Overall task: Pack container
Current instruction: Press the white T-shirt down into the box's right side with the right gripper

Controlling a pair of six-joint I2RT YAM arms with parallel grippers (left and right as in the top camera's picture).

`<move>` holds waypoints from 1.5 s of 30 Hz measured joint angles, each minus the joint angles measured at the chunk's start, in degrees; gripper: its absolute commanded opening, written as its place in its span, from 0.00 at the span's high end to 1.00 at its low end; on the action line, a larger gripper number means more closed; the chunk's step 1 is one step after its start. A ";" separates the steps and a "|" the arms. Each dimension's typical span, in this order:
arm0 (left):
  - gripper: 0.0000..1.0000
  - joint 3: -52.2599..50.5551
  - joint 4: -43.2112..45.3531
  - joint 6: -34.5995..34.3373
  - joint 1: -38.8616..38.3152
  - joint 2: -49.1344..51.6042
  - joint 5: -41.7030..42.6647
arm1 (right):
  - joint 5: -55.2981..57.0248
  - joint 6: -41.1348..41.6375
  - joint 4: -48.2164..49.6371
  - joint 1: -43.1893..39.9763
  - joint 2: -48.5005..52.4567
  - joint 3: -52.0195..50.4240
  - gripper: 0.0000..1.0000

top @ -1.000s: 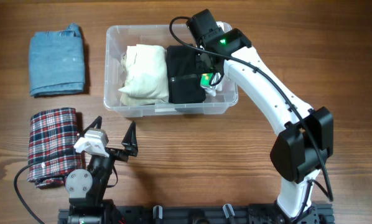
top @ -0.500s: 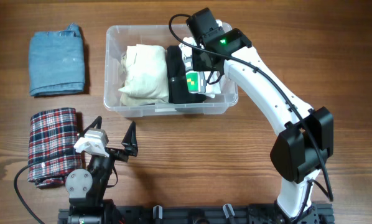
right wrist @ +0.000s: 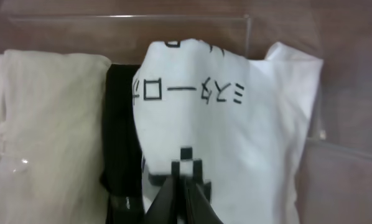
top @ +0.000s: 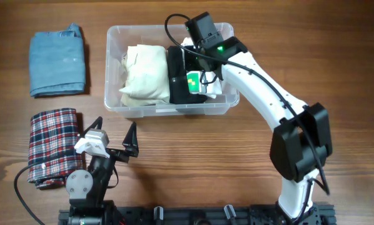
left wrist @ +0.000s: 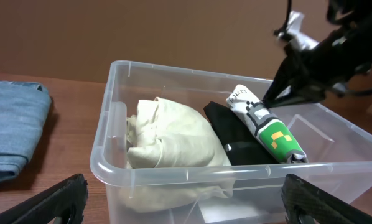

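The clear container [top: 112,69] stands at the back middle of the table and fills the left wrist view [left wrist: 105,124]. It holds a cream cloth [top: 143,72], a black cloth [top: 177,84] and a white shirt with a green print [top: 194,82]. My right gripper [top: 197,67] reaches down into the container's right half. Its fingers are pinched together on the white shirt [right wrist: 236,137], which lies partly over the black cloth [right wrist: 120,137]. My left gripper [top: 115,134] is open and empty, low at the front left, facing the container's front wall.
A folded blue denim cloth [top: 57,59] lies at the back left of the table. A folded red plaid cloth [top: 52,147] lies at the front left, beside my left arm. The right arm arches over the table's right side.
My right gripper has shifted left inside the container. The white shirt with the green print has come out over the black cloth. The left arm has not moved.
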 measured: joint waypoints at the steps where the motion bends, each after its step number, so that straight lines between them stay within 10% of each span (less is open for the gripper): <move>1: 0.00 0.00 0.00 0.02 0.00 0.00 0.00 | -0.20 0.11 0.76 0.00 0.92 -0.17 0.96; 21: 0.00 0.00 0.00 0.00 0.00 0.00 0.00 | -2.56 1.88 3.54 0.02 5.64 -0.15 0.96; 33: 0.00 0.00 0.00 0.02 0.00 0.00 0.00 | -3.02 0.70 -11.69 0.04 -0.76 -0.33 0.96; 45: 0.00 0.00 0.00 0.00 0.00 0.00 0.00 | -6.03 -0.37 -1.36 -0.02 -0.76 -9.07 0.96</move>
